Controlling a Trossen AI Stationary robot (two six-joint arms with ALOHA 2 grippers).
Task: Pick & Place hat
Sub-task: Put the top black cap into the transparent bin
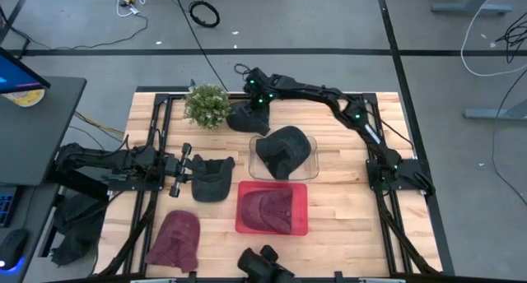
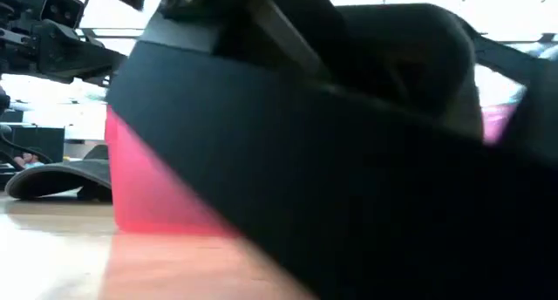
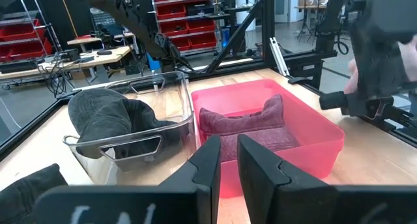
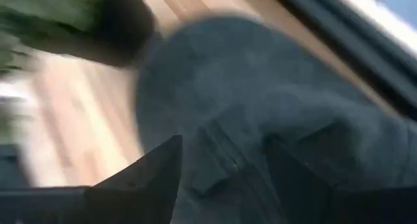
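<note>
1. The right claw (image 1: 251,104) is reaching over a dark hat (image 1: 247,118) at the far side of the desk (image 1: 346,225), just beside the plant (image 1: 207,104). I judge this to be the approach-to-grasp step.
2. In the right wrist view the right claw's fingers (image 4: 153,175) stand apart on either side of the hat's grey fabric (image 4: 260,120), so it is open and not yet gripping.
3. The next move calls for closing on a fold of the cloth, then lifting clear of the plant and carrying to a bin.
4. The clear bin (image 1: 309,155) already holds a dark hat (image 1: 280,150); the red bin (image 1: 244,221) holds a maroon hat (image 1: 268,205).
5. The left claw (image 1: 183,169) waits near another dark hat (image 1: 210,178); its fingers (image 3: 208,162) are nearly together with nothing between them.
6. A maroon hat (image 1: 175,240) lies loose at the near left.
7. The high view alone shows all the hats; the low view is mostly blocked by something dark; the right wrist view alone shows the finger gap.
</note>
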